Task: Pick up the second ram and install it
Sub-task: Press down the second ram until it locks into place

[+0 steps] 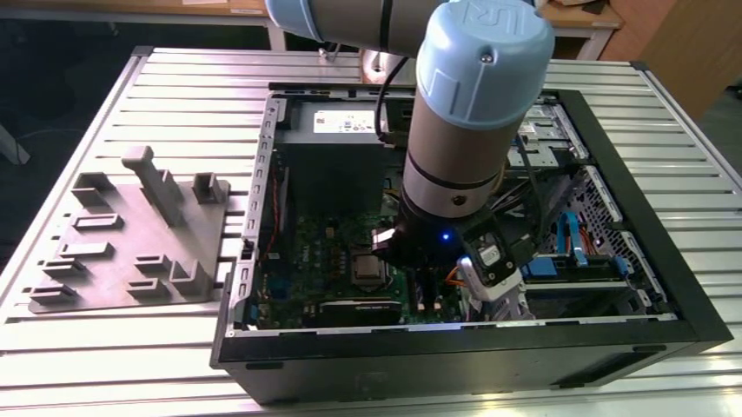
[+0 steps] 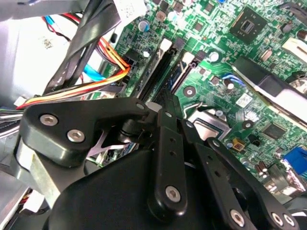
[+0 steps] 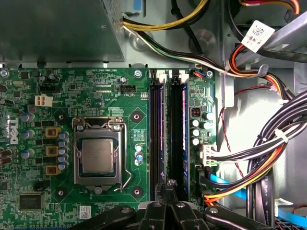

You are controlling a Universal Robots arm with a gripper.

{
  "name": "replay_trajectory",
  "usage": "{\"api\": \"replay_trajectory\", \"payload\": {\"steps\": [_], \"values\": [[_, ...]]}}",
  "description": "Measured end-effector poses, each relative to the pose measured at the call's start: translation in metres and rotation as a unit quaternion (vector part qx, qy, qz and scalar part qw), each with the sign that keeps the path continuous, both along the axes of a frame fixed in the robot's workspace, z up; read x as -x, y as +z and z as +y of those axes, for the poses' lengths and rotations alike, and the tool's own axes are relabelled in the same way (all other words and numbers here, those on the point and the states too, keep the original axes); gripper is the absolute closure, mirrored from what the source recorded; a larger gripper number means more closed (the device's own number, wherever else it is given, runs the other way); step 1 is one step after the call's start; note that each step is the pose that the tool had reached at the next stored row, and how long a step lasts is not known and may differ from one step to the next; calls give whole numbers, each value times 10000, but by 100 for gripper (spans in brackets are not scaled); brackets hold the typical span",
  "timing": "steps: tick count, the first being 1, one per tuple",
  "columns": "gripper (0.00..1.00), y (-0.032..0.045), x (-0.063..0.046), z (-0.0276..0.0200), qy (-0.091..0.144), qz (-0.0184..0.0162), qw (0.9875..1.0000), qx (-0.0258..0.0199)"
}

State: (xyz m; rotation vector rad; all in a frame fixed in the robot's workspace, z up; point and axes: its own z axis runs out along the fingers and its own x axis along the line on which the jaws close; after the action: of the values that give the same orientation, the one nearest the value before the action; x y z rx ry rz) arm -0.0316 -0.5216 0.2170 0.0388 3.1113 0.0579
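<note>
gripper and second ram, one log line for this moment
gripper over memory slots | fingers: unclear | second ram in slot | motherboard exposed

Arm (image 1: 470, 130) upright, fingers (image 3: 169, 189) pressed together, pointing down.

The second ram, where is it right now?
In the first wrist view the second ram stands in a slot of the green motherboard, between the processor socket and the bundled cables, with the gripper at its end.

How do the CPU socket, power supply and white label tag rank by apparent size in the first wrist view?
1. Power supply, largest, though partly cut off by the frame.
2. CPU socket.
3. White label tag, smallest; it may sit nearer the camera.
</note>
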Motion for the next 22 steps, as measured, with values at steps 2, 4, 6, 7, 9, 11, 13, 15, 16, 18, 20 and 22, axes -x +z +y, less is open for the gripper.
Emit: {"api": "replay_trajectory", "payload": {"steps": [2,4,6,7,9,11,13,15,16,18,20,22], "values": [[90,24,-1,3,0,-4,10000,-14],[90,77,0,0,0,1,10000,1],[90,129,0,0,0,0,10000,-1],[90,161,0,0,0,0,10000,0],[90,200,0,0,0,0,10000,1],[90,203,0,0,0,0,10000,0],[90,204,0,0,0,0,10000,0],[90,206,0,2,0,0,10000,1],[90,207,0,8,1,1,10000,1],[90,204,0,39,0,0,10000,-3],[90,204,0,102,0,0,10000,-3],[90,203,0,170,0,0,10000,-3]]}}
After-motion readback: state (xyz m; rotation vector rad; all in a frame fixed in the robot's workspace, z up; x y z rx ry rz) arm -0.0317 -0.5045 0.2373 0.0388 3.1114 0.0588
